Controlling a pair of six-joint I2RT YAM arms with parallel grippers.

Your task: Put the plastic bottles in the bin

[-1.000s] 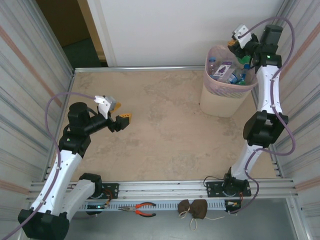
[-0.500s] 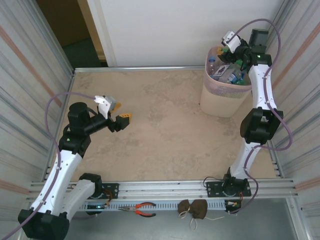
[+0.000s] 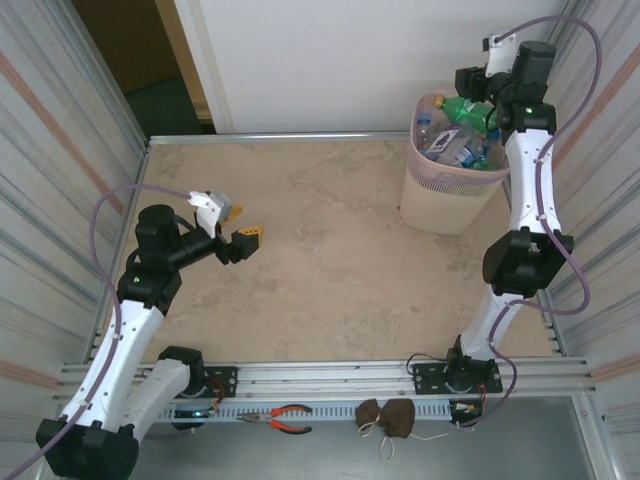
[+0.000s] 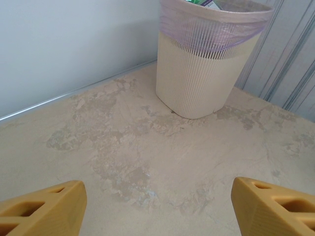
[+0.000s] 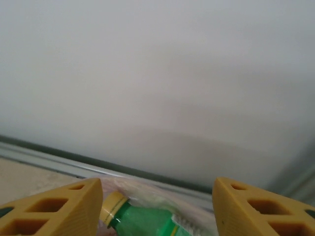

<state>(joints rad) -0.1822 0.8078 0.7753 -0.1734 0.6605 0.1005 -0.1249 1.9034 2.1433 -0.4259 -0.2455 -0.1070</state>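
Note:
The bin [image 3: 450, 190] stands at the far right of the table with several plastic bottles [image 3: 455, 148] inside. A green bottle [image 3: 466, 110] with a yellow cap lies across the top of the pile. My right gripper [image 3: 468, 86] hovers just above the bin's far rim. In the right wrist view it [image 5: 157, 196] stands open, and the green bottle [image 5: 147, 221] lies loose below the gap, touching neither finger. My left gripper [image 3: 243, 224] hangs over the table's left side, open and empty. In the left wrist view it [image 4: 157, 206] faces the bin [image 4: 202, 73].
Striped walls close in the table on the left and right, and a white wall stands behind the bin. Red-handled pliers [image 3: 283, 418] and a brown pouch [image 3: 388, 418] lie on the rail in front of the arm bases.
My right gripper has opened and let go of the green bottle, which now lies on top of the bin's pile. That arm swung left over the bin, then back right. The left arm stayed still.

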